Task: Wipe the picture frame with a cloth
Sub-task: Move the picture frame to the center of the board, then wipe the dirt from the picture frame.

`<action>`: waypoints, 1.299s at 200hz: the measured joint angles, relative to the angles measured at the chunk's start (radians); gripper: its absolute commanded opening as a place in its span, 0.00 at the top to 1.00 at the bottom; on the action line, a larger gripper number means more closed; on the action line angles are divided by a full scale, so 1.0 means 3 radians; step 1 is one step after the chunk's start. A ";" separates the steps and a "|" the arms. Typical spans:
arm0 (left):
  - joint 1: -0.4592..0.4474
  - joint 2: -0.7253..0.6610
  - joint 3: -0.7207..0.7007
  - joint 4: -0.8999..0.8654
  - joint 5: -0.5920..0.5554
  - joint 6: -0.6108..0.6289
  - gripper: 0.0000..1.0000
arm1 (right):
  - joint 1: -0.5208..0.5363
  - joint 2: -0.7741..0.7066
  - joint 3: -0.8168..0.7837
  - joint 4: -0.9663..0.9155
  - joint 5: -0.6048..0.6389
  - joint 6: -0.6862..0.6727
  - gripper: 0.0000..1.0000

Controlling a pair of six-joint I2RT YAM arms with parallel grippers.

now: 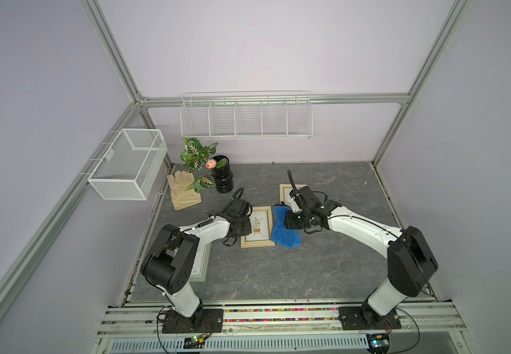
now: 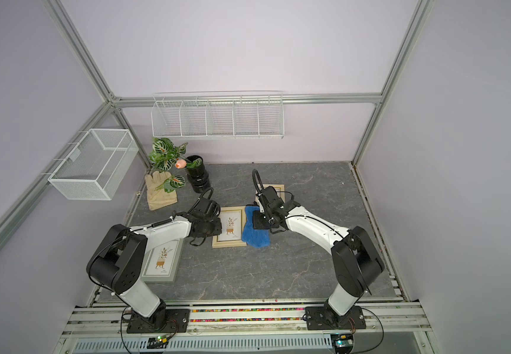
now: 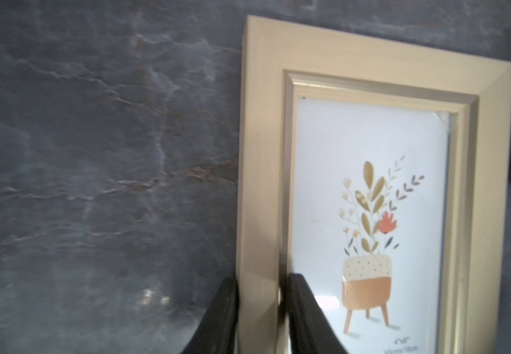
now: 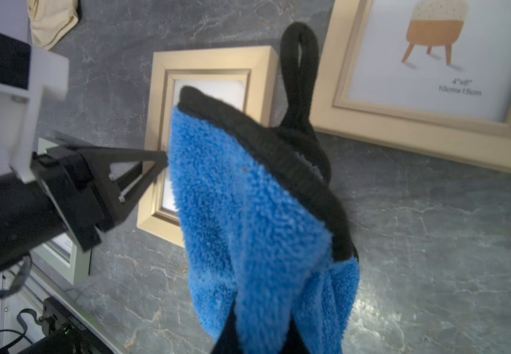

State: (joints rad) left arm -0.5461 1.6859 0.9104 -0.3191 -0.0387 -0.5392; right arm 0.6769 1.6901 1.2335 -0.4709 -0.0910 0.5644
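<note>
The picture frame [image 1: 257, 228] lies flat near the middle of the desk [image 1: 278, 275]. The left gripper [image 3: 262, 277] is closing on one side rail, with one finger outside the wood and the other over the glass. The right gripper [image 4: 260, 340] is pinched tight on the blue cloth [image 1: 284, 236], which is bunched just beside the frame's other long side, its black loop [image 4: 298, 52] free.

This is looking like a robotics lab test cell, not a real home: aluminium framing [image 1: 111, 52] is boxing in plain lilac panels [image 1: 263, 46], the left arm [image 1: 205, 228] and right arm [image 1: 361, 226] are sitting bolted to a rail [image 1: 278, 325], and homey props like a fake plant [image 1: 194, 153] and picture frame [image 1: 257, 228] are sitting on a stone-look tabletop [image 1: 309, 269].
</note>
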 measured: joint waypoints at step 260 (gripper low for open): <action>-0.0219 -0.0154 -0.0383 0.0575 -0.0048 -0.0156 0.77 | 0.0220 0.1256 0.1026 -0.0427 0.0502 -0.0139 0.94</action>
State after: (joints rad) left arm -0.6117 1.6398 0.7956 -0.1467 -0.0532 -0.5861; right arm 0.7429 2.0670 1.5414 -0.5991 0.0597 0.5228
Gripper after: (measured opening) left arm 0.244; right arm 0.091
